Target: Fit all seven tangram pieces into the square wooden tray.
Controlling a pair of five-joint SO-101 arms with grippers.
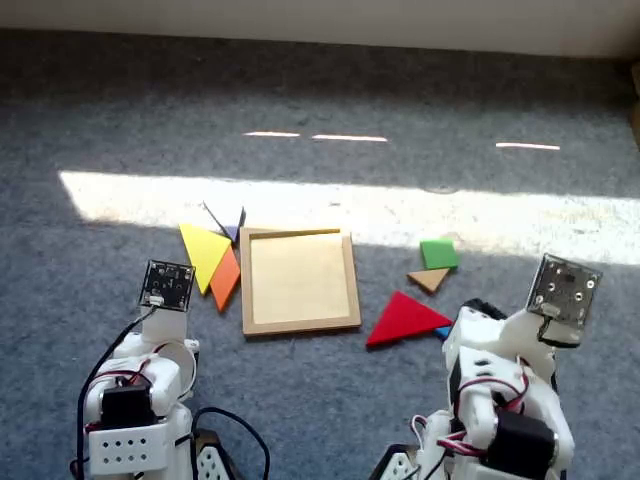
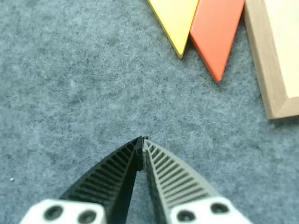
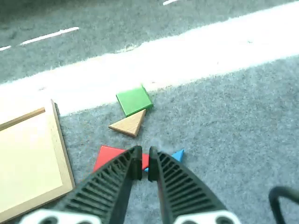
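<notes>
Your left tool is closed on nothing. Ahead of its tip the yellow triangle and orange parallelogram lie edge to edge, the orange one just beside the wooden tray.

Your right tool is also drawn together and empty. The red triangle and blue piece sit right at its tip, with the tan triangle and green square beyond.

The tray holds no pieces.

Risks:
- If you descend with the jaws closed, you will likely shove these flat pieces across the carpeted surface.
- Gripping one of a touching pair may drag its neighbour along.
- Nudging the tray would probably shift your target.
</notes>
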